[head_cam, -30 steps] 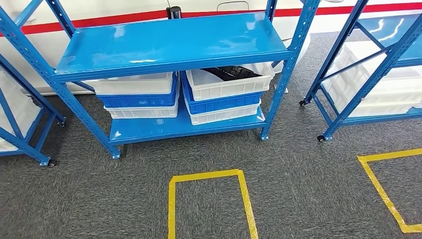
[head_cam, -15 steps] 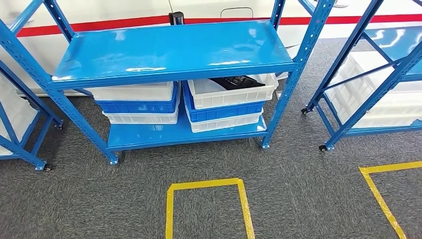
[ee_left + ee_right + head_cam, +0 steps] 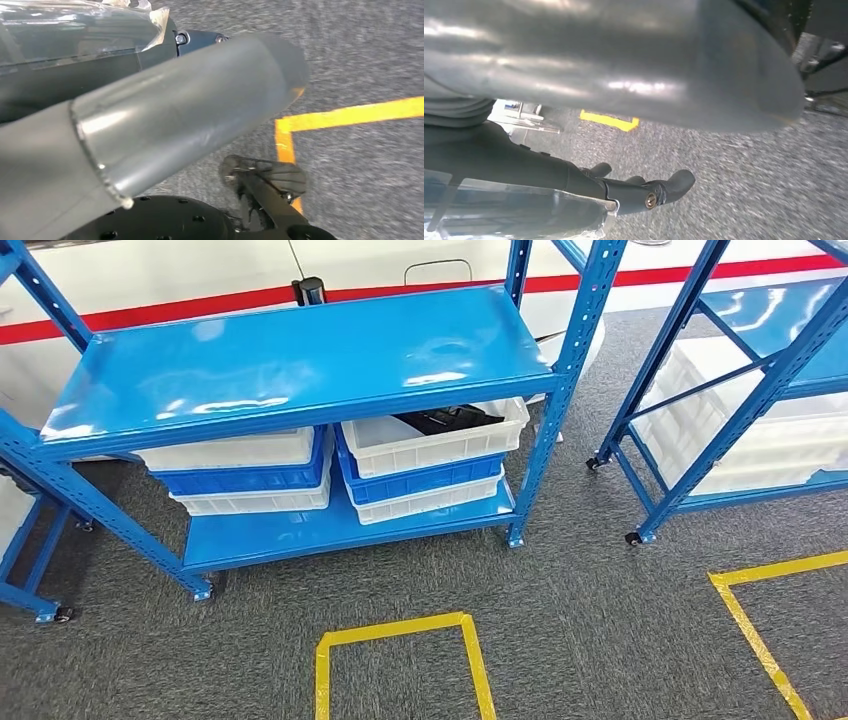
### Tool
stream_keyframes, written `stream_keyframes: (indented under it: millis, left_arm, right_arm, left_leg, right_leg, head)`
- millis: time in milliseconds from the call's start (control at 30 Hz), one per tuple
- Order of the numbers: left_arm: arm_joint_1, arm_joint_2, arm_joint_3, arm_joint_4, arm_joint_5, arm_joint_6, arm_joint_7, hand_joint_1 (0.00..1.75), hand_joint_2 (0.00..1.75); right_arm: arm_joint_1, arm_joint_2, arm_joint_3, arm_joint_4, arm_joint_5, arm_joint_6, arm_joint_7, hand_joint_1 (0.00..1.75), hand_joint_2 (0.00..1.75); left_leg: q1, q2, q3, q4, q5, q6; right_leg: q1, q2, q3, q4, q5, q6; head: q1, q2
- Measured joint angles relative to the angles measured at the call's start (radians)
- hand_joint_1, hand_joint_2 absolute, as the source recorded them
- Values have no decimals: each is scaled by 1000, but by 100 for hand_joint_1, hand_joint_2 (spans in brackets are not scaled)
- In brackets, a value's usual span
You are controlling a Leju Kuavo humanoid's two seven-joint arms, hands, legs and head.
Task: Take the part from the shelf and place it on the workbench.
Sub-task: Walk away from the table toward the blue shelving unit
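A black part [image 3: 440,420] lies in the top white bin [image 3: 430,446] of the right-hand stack, under the upper board of the blue shelf [image 3: 300,370] ahead of me. In the left wrist view my left hand [image 3: 165,100] hangs over the grey carpet. Its thick grey thumb crosses the picture and nothing is in it. My right hand [image 3: 624,100] also hangs above the carpet, its dark fingers [image 3: 649,195] slightly bent, apart from the thumb and holding nothing. Both hands are far from the shelf.
A second stack of white and blue bins [image 3: 240,475] sits left of the first on the lower board. Another blue rack [image 3: 740,370] with white bins stands at the right. Yellow tape squares [image 3: 400,635] mark the carpet in front.
The whole picture has slid left, so the camera has moved; the shelf and bins stand as before, and the black part still lies in its bin.
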Motion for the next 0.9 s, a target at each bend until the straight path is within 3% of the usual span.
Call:
stream_keyframes:
  millis: [33,100,200,233,267,333,400,433,467,533,600,667,733,767,867,900]
  left_arm:
    - [0,0,0,0,-2,-1,0,0,0]
    - [0,0,-1,0,-5,-3,0,0,0]
    - [0,-2,-2,0,-8,-5,0,0,0]
    - [0,-2,-2,0,-8,-6,-1,0,0]
    - [-1,-2,-2,0,-9,-7,-2,0,0]
    - [-2,-2,-2,0,-11,-10,-4,0,0]
    - [-2,-2,-3,0,-14,-15,-4,0,0]
    - [-2,-2,-3,0,-16,-18,-4,0,0]
    - [-1,-2,-3,0,-18,-21,-4,0,0]
    - [-1,-2,-6,0,-21,-28,-4,0,0]
    - [-2,-1,-11,0,-23,-32,-4,0,0]
    - [-2,0,-15,0,-24,-33,-4,0,0]
    - [-2,1,-18,0,-25,-33,-4,0,0]
    - [-2,1,-19,0,-25,-33,-4,0,0]
    - [-2,4,-22,0,-26,-33,-4,0,0]
    - [-2,6,-22,0,-26,-34,-4,0,0]
  right_arm:
    - [0,0,-1,0,-1,-1,0,0,0]
    - [-3,0,-2,0,-3,-2,0,0,0]
    - [-5,-1,-4,0,-7,-3,-1,0,0]
    - [-5,-1,-5,0,-9,-3,-2,0,0]
    - [-6,-1,-7,0,-10,-4,-2,0,0]
    - [-7,-1,-10,0,-13,-4,-2,0,0]
    - [-5,-1,-14,0,-17,-4,-2,0,0]
    - [-3,-1,-17,0,-18,-5,-2,0,0]
    - [-1,-1,-20,0,-20,-6,-2,0,0]
    - [3,-2,-25,0,-24,-8,-2,0,0]
    - [2,-3,-27,0,-27,-9,-2,0,0]
    - [1,-4,-28,0,-27,-10,-2,0,0]
    - [3,-4,-29,0,-28,-12,-2,0,0]
    - [3,-4,-29,0,-28,-12,-2,0,0]
    - [2,-1,-29,0,-28,-13,-2,0,0]
    - [2,-1,-29,0,-28,-13,-2,0,0]
  left_leg:
    - [-5,-1,12,-54,46,8]
    - [-14,-5,30,-109,89,19]
    - [-19,-9,62,-130,89,32]
    - [-19,-9,77,-138,88,37]
    - [-19,-10,91,-143,86,42]
    - [-21,-11,105,-146,74,49]
    - [-26,-14,118,-146,59,54]
    - [-29,-18,128,-146,51,55]
    - [-32,-21,140,-146,42,55]
    - [-38,-24,164,-147,23,54]
    - [-41,-24,177,-149,9,46]
    - [-42,-24,182,-143,8,37]
    - [-41,-21,168,-103,8,27]
    - [-39,-20,147,-65,-2,21]
    - [-23,-15,45,93,-72,-1]
    - [-17,-13,17,122,-82,-9]
  right_leg:
    - [2,2,11,-1,-10,5]
    - [7,5,26,-7,-26,19]
    - [13,6,53,-2,-23,42]
    - [12,6,42,27,-23,45]
    - [12,4,15,73,-31,44]
    - [11,3,-73,195,-70,35]
    - [13,2,-145,260,-110,31]
    - [15,2,-158,247,-107,36]
    - [17,2,-155,200,-79,44]
    - [24,1,-129,79,15,50]
    - [30,-1,-112,17,70,31]
    - [28,-1,-104,8,78,8]
    - [18,-1,-84,-6,82,-4]
    - [12,-1,-72,-12,80,-8]
    - [10,-2,-56,-18,70,-20]
    - [9,-2,-52,-18,66,-21]
  head:
    - [0,0]
    - [0,0]
    - [0,0]
    - [0,0]
    - [0,0]
    - [0,0]
    - [0,0]
    - [1,0]
    - [1,0]
    - [0,0]
    - [-2,0]
    - [-3,0]
    - [-4,0]
    - [-4,0]
    - [-7,0]
    - [-7,0]
